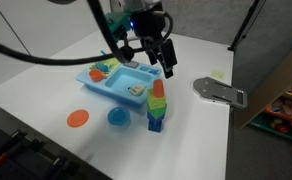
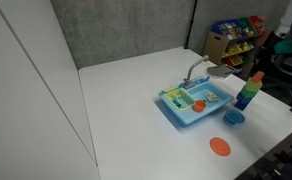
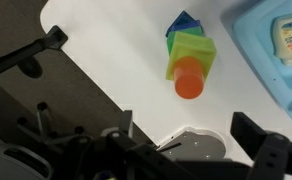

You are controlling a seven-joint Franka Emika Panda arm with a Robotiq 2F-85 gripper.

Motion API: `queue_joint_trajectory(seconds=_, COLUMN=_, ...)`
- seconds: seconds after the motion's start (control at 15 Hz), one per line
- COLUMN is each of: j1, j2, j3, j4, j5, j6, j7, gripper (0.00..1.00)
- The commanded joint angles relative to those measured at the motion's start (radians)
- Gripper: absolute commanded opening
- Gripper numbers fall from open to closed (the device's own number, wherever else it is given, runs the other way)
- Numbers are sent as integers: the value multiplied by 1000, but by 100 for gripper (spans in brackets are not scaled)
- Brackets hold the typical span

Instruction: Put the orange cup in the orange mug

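The orange cup (image 1: pixel 158 88) tops a stack on a green cup and a blue cup (image 1: pixel 156 122), standing on the white table beside the blue sink tray (image 1: pixel 111 90). The stack also shows in the other exterior view (image 2: pixel 251 77) and in the wrist view (image 3: pixel 189 80). A small orange thing (image 1: pixel 99 70) lies in the tray's left part; it looks like the orange mug, but it is too small to be sure. My gripper (image 1: pixel 158 66) hangs open and empty above the stack, a little behind it. In the wrist view its fingers (image 3: pixel 191 130) are spread wide with nothing between them.
A flat orange plate (image 1: pixel 78 118) and a loose blue cup (image 1: pixel 117 117) lie in front of the tray. A flat grey metal plate (image 1: pixel 218 92) lies on the table beyond the stack. A cardboard box of toys (image 1: pixel 281 100) stands off the table's edge.
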Motion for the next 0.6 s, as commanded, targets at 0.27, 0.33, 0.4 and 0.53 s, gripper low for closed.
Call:
queue_joint_trajectory(seconds=0.27, j1=11, j2=54, j3=-63, j4=-68, j5=7, j6=188, j7=-8, gripper=100)
queue_joint_trajectory(seconds=0.33, j1=14, j2=67, j3=-69, j4=-75, j5=14, j6=216, j7=-11, gripper=100)
queue_joint_trajectory(seconds=0.4, j1=18, j2=79, j3=-76, j4=-81, j5=18, j6=247, j7=-9, gripper=100)
queue_joint_trajectory(seconds=0.53, j1=31, j2=104, j3=-90, j4=-90, j5=26, j6=306, j7=-10, gripper=100)
